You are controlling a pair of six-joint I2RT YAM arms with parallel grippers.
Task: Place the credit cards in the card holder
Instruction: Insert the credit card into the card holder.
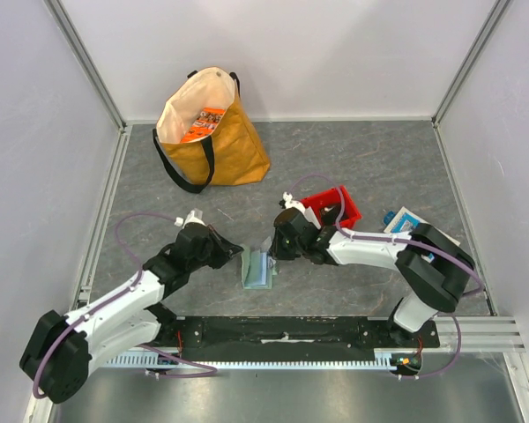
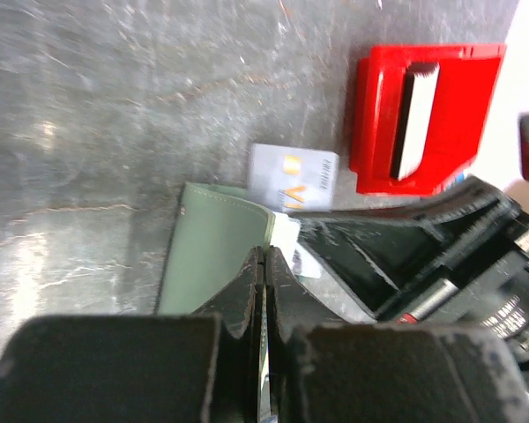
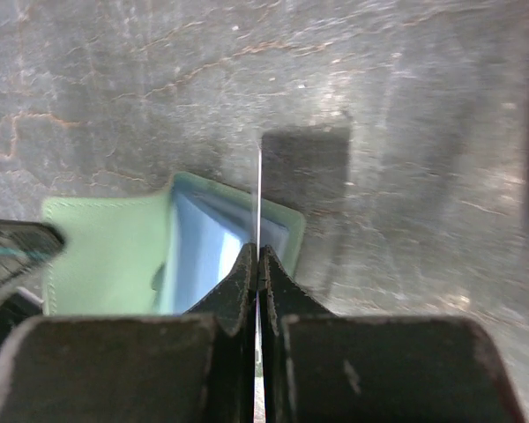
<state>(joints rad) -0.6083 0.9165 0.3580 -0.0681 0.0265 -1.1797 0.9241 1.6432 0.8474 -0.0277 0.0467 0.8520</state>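
The pale-green card holder (image 1: pixel 257 270) lies open on the table between the two arms. Its inside (image 3: pixel 203 256) shows light blue. My left gripper (image 2: pixel 265 251) is shut on a thin greenish edge at the card holder's (image 2: pixel 213 256) left side. My right gripper (image 3: pixel 257 248) is shut on a whitish credit card (image 3: pixel 259 194), seen edge-on and standing over the holder's right half. From the left wrist, that credit card (image 2: pixel 291 176) shows its face with orange marks, just off the right gripper's tip. Both grippers (image 1: pixel 232 254) (image 1: pixel 278 254) meet at the holder.
A red bin (image 1: pixel 333 207) holding a white-and-black thing sits just behind the right gripper. A blue-and-white box (image 1: pixel 404 220) lies to its right. An open tan tote bag (image 1: pixel 213 137) stands at the back left. Walls close in three sides.
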